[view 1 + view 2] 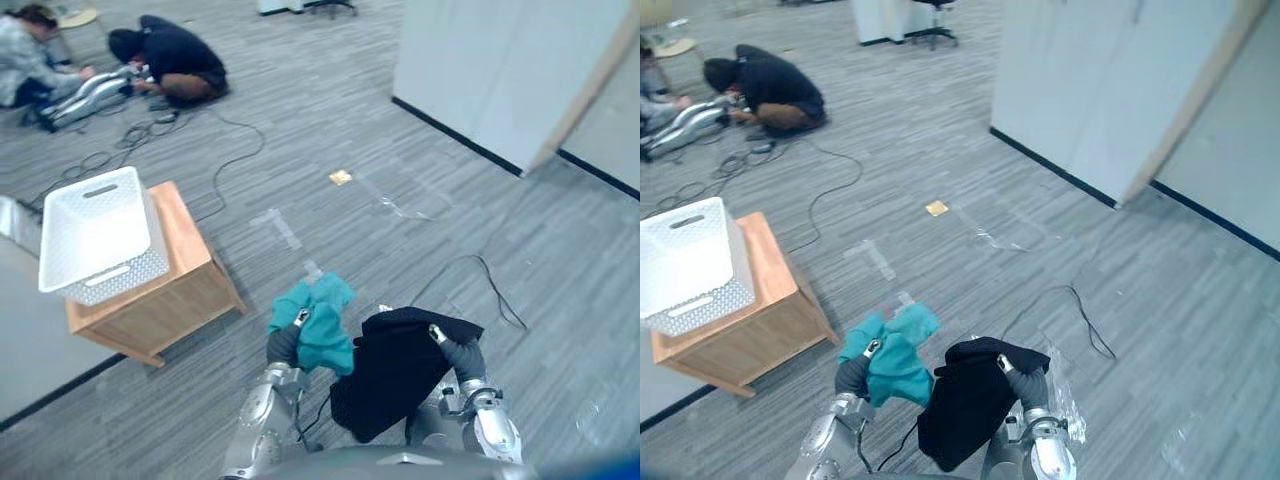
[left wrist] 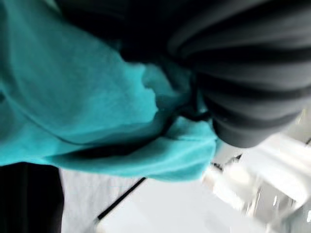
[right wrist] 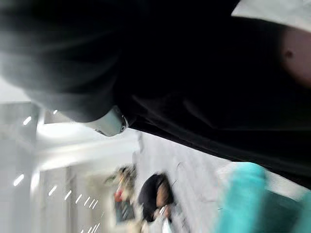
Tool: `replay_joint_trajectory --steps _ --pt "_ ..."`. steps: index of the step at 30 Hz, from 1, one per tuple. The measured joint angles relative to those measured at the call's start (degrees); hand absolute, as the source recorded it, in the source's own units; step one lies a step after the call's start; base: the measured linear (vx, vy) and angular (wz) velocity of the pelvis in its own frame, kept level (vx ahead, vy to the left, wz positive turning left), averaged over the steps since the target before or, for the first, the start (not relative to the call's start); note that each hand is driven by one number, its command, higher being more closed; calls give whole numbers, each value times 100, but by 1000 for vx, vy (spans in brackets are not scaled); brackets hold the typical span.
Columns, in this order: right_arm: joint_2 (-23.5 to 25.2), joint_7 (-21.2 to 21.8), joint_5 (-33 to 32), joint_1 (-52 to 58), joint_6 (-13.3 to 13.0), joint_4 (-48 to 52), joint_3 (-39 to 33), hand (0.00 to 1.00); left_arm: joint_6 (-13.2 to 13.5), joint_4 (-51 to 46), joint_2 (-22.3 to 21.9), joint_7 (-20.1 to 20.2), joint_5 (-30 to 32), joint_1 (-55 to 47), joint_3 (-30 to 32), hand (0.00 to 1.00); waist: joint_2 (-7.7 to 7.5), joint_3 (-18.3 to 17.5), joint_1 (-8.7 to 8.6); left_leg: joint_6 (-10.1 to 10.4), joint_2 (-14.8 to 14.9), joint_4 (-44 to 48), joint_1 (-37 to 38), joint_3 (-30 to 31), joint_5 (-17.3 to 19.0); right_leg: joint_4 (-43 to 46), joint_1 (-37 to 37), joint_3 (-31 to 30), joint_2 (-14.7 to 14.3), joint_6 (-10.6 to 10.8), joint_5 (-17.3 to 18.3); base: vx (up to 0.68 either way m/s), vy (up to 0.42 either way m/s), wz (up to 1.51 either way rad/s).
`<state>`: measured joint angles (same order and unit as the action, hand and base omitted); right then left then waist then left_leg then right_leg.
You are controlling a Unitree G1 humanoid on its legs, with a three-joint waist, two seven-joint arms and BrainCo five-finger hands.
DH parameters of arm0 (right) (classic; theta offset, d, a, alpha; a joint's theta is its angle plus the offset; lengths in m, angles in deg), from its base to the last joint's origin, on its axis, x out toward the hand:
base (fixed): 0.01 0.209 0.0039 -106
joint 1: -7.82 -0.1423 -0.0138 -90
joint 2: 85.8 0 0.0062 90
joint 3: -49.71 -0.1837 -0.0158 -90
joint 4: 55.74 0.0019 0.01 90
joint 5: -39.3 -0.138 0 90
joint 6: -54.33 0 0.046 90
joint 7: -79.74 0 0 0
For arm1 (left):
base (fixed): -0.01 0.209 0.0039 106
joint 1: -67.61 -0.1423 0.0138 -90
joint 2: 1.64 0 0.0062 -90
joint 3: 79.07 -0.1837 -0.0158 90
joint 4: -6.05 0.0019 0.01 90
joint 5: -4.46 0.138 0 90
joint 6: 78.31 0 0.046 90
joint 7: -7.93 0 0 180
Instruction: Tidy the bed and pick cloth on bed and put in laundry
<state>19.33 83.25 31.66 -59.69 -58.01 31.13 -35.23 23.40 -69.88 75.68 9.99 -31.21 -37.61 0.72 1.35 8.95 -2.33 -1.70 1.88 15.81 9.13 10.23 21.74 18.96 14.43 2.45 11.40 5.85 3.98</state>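
Teal cloth point(image 1: 318, 322) — crumpled, bunched — hangs over the left hand point(image 1: 284, 344); black cloth point(image 1: 395, 370) drapes the right hand point(image 1: 462, 358) — each held in a closed gripper.

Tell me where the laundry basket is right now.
The white basket sits on the small wooden table at the left of the head views, ahead and left of the teal cloth.

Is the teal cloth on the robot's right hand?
No, the teal cloth hangs from the left hand; the right hand has black cloth.
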Motion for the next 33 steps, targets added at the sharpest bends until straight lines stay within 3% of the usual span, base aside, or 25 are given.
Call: replay_joint_trajectory --steps 1,2,3,5,6,7,9,10,12,15,17,18,19,21,22,24,25,26,27,28,29,31,32,33 --pt "-6 62 -7 -17 -5 170 19 100 1 -61 36 2 -47 -123 91 100 -91 -58 9 150 100 152 52 69 273 78 2 -70 -48 98 -29 470 -524 61" --pt "-201 144 -41 -208 -8 225 51 100 -8 -15 -81 -12 -155 -344 236 100 149 -127 54 310 558 322 201 112 451 591 -12 193 -372 18 343 397 -393 46" --pt "-283 174 -94 -325 -4 229 85 100 -9 -22 -113 -1 -181 -443 299 100 242 -194 107 324 685 642 93 48 364 808 -16 338 -453 -106 514 580 -566 45" --pt "-417 264 -248 -531 13 236 94 100 -3 -34 -256 1 -243 -608 416 100 237 -175 133 288 843 1814 -434 -74 -215 913 -237 631 -547 -333 794 489 -491 48" --pt "-464 308 -293 -618 40 237 77 100 -4 -34 -340 16 -410 -634 478 100 242 -117 182 262 968 2756 -896 -193 -857 784 -520 835 -597 -462 904 404 -405 70" --pt "-499 309 -293 -689 93 232 46 100 -5 -23 -401 99 -434 -658 524 100 274 -18 197 252 1203 3685 -1327 -439 -1043 524 -924 1047 -692 -520 936 392 -377 77" --pt "-474 310 -290 -721 152 233 -12 100 -5 -23 -435 269 -418 -709 571 100 293 22 284 335 1226 4555 -1785 -886 -935 -33 -1650 1316 -787 -632 963 356 -297 70" --pt "-483 312 -281 -723 153 236 -41 100 -4 -23 -443 307 -416 -723 569 100 289 26 327 376 1078 4565 -1921 -1104 -832 -289 -1918 1442 -797 -666 979 307 -243 65" --pt "-487 310 -257 -732 159 335 -154 100 -4 -27 -505 369 -415 -740 574 100 308 32 357 449 710 3830 -2208 -1699 -569 -851 -2424 1647 -892 -790 1052 302 -182 59" --pt "-492 292 -227 -714 161 723 -304 100 -26 -65 -561 385 -410 -756 558 100 279 31 395 455 314 1986 -2375 -2803 -561 -1390 -2827 1956 -929 -786 1062 353 -79 35" --pt "-541 282 -225 -701 158 974 -430 100 -46 -177 -594 369 -411 -754 518 100 243 15 396 414 95 665 -2429 -3503 -957 -1657 -3070 2180 -943 -518 1031 379 -39 37" --pt "-646 252 -222 -700 164 1011 -463 100 -93 -190 -617 359 -411 -732 452 100 215 15 443 198 59 441 -2433 -3726 -1363 -1718 -3219 2224 -918 -358 1083 541 -25 26" --pt "-714 238 -219 -679 218 1005 -463 100 -171 -176 -626 315 -407 -732 379 100 179 -52 487 -271 -38 421 -2391 -3835 -1494 -1684 -3297 2219 -867 -225 1093 461 0 31" --pt "-752 241 -218 -731 327 991 -510 100 -250 -140 -639 281 -405 -668 349 100 112 -155 488 -1011 -120 332 -2306 -3975 -1439 -1319 -3194 2164 -745 -75 1078 481 53 44" --pt "-713 264 -217 -797 444 958 -530 100 -249 -135 -619 271 -406 -612 408 100 38 -148 500 -1058 -126 324 -2213 -3978 -1406 -940 -3094 2069 -682 8 1024 496 99 34" --pt "-587 372 -217 -895 655 879 -477 100 -246 -72 -542 266 -406 -610 590 100 -154 -117 513 -1065 -71 328 -1842 -3953 -1368 -57 -2997 1861 -615 157 579 498 95 22" --pt "-544 453 -218 -900 711 884 -424 100 -233 -31 -446 266 -389 -658 634 100 -237 -160 523 -1027 -39 203 -1560 -3943 -1312 820 -2758 1847 -539 375 185 651 46 18" --pt "-471 602 -223 -907 712 957 -357 100 -155 -48 -297 268 -308 -728 651 100 -304 -213 509 -667 -109 -223 -1084 -3725 -1066 2601 -2043 1723 -224 649 -263 445 12 10" --pt "-468 614 -225 -907 712 982 -334 100 -143 -53 -263 268 -304 -719 650 100 -314 -224 501 -591 -133 -310 -1018 -3627 -982 2950 -1903 1715 -170 641 -258 498 -41 24" --pt "-410 678 -226 -895 729 1017 -255 100 -140 -10 -119 249 -284 -733 656 100 -506 -267 472 -543 -293 -387 -898 -3474 -902 3992 -1372 1706 179 434 -87 279 -95 53" --pt "-436 739 -227 -777 729 1037 -233 100 -140 44 -71 239 -159 -669 616 100 -509 -271 372 -497 -302 -363 -768 -3245 -786 4511 -954 1740 365 151 162 341 -119 76" --pt "-438 741 -246 -533 721 1058 -213 100 -143 44 -39 202 -80 -592 564 100 -361 -220 219 -407 -191 -370 -566 -2780 -704 4440 -454 1702 354 -146 544 302 -132 107" --pt "-437 736 -245 -454 711 1058 -203 100 -145 44 -41 164 -78 -549 567 100 -318 -203 153 -382 -140 -377 -514 -2575 -688 4193 -274 1665 313 -164 670 338 -185 149" --pt "-439 716 -241 -379 681 1058 -202 100 -163 44 -35 132 -78 -432 579 100 -241 -163 99 -338 -27 -377 -450 -2229 -637 3454 -33 1527 200 -227 802 345 -229 155"
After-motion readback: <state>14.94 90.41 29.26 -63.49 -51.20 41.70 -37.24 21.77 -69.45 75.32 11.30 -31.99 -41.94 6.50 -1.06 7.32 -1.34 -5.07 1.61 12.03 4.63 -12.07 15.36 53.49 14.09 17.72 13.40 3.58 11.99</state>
